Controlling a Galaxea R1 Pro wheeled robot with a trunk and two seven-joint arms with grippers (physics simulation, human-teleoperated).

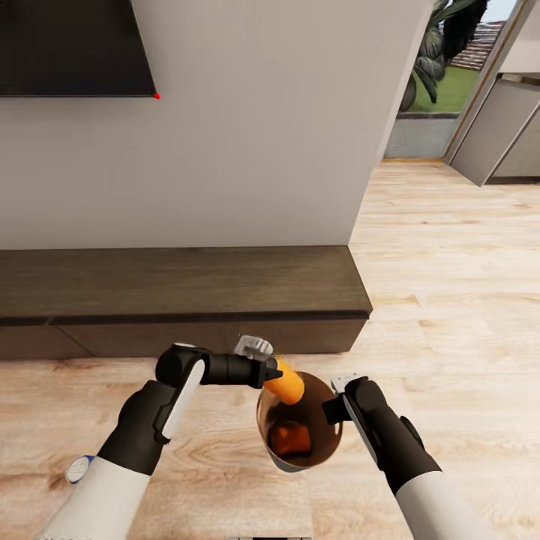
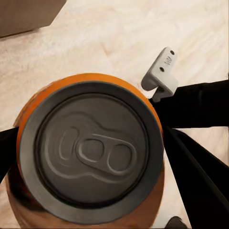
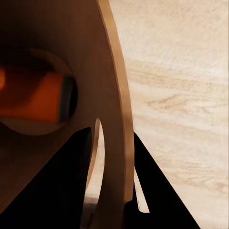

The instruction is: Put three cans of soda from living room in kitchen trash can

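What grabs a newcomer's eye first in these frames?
The orange can clamped in the left end effector, poised over the rim of the coppery trash can, which the right end effector holds by its wall above the wood floor. A second orange can already lies at the bottom of the trash can. Behind them runs the long dark bench against the pale wall, and the blue can lies on the floor by the left arm.
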